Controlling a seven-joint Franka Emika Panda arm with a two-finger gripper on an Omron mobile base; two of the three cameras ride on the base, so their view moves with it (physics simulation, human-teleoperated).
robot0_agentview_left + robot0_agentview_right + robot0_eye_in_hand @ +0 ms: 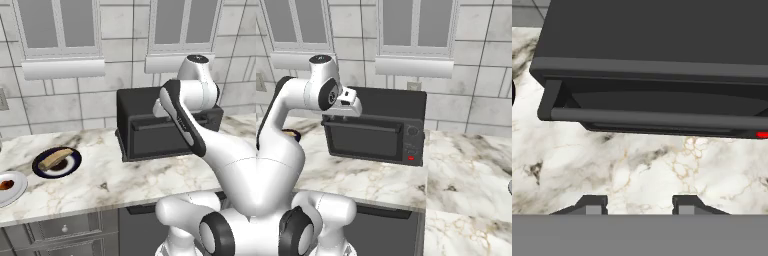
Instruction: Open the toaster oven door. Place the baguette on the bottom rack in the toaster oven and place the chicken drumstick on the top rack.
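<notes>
The oven (376, 127) stands on the marble counter (456, 165) against the tiled wall (65, 102), door (363, 140) shut. Gripper (639, 204) hovers above the door handle (657, 119), fingers apart, holding nothing. Left of the oven: baguette (56, 158) on a dark plate (72, 166).

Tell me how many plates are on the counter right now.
2: a dark plate holding the baguette, and a white plate at the far left edge with the chicken drumstick.

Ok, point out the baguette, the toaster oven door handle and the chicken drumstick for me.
baguette (55, 158): left base view, middle of the loaf on the dark plate.
toaster oven door handle (662, 119): hand view, middle of the bar.
chicken drumstick (6, 184): left base view, glazed meat on the white plate.
</notes>
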